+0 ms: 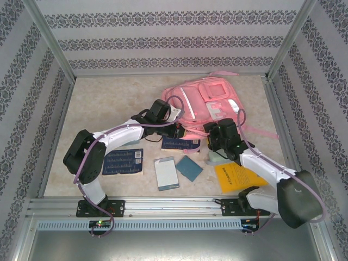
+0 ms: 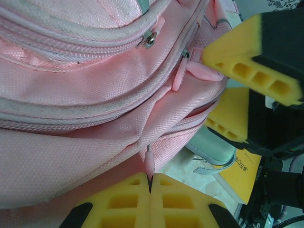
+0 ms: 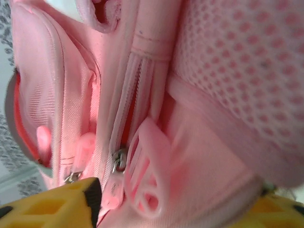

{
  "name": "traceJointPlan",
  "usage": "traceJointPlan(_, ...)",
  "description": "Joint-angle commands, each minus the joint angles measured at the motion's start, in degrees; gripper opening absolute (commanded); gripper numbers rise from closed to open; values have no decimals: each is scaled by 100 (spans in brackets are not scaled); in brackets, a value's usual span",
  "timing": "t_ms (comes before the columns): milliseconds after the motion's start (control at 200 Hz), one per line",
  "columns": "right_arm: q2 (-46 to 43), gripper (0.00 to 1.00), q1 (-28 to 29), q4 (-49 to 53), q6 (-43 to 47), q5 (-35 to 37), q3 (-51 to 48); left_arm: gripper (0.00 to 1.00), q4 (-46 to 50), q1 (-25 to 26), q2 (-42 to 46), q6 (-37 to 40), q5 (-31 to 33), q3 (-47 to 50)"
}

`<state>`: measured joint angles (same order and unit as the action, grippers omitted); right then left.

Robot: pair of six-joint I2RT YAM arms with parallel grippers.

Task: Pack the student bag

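The student bag (image 1: 204, 103), a big pink backpack, lies at the back right of the table. My left gripper (image 1: 176, 129) is at its near left edge, and its yellow fingers (image 2: 150, 186) are shut on a small pink zipper pull (image 2: 149, 165). My right gripper (image 1: 216, 136) sits at the bag's near edge. Its fingertips (image 3: 57, 204) stand about halfway apart and are closing around a thick fold of the bag beside a zipper slider (image 3: 118, 161) and a large pink pull tab (image 3: 147, 175). From the left wrist, those yellow fingers (image 2: 251, 52) straddle the bag's edge.
In front of the bag lie a dark blue booklet (image 1: 123, 161), a second dark blue item (image 1: 179, 143), a white notebook (image 1: 165, 173), a teal square (image 1: 189, 168), a pale green pouch (image 1: 216, 158) and a yellow book (image 1: 237, 176). Patterned walls enclose the table.
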<state>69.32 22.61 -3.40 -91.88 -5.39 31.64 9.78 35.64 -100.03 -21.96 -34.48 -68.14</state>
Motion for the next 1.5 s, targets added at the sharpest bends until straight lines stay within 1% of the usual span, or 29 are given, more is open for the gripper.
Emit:
traceJointPlan(0, 302, 40, -99, -659, 109, 191, 57, 0, -182, 75, 133, -124, -185, 58)
traceJointPlan(75, 288, 25, -98, -875, 452, 144, 111, 0, -122, 77, 107, -107, -139, 37)
traceJointPlan(145, 115, 11, -15, -504, 837, 277, 291, 0, 8, 75, 47, -107, -134, -64)
traceJointPlan(175, 43, 7, 11, -370, 975, 351, 359, 0, 97, 76, 0, -95, -159, -123)
traceJointPlan(250, -66, 0, 68, -229, 1126, 433, 401, 6, 234, 75, -71, -73, -168, -262)
traceJointPlan(350, -54, 0, 96, -144, 1179, 389, 407, 15, 428, 75, -163, 1, -105, -397)
traceJointPlan(505, 45, 0, 178, -176, 1202, 362, 412, 24, 549, 81, -286, 27, -140, -502)
traceJointPlan(670, 108, 0, 271, -179, 1240, 365, 483, 29, 726, 109, -417, 85, -105, -659)
traceJointPlan(844, 91, 0, 323, -145, 1311, 363, 552, 31, 1000, 145, -569, 213, -46, -912)
traceJointPlan(879, 86, 0, 325, -127, 1323, 363, 554, 30, 1086, 160, -618, 263, -41, -996)
traceJointPlan(989, 82, 0, 333, -133, 1365, 347, 571, 25, 1446, 232, -834, 452, 46, -1298)
traceJointPlan(1094, 58, 0, 341, -80, 1424, 336, 596, 13, 1657, 242, -944, 513, 281, -1405)
traceJointPlan(1184, 38, 0, 327, -33, 1520, 365, 613, 0, 1743, 242, -890, 564, 422, -1410)
traceJointPlan(1299, 55, 0, 206, 124, 1745, 261, 722, 0, 1955, 242, -669, 714, 754, -1420)
traceJointPlan(1494, -2, 0, -256, 452, 2243, -202, 942, 0, 2387, 186, -168, 1045, 1347, -1389)
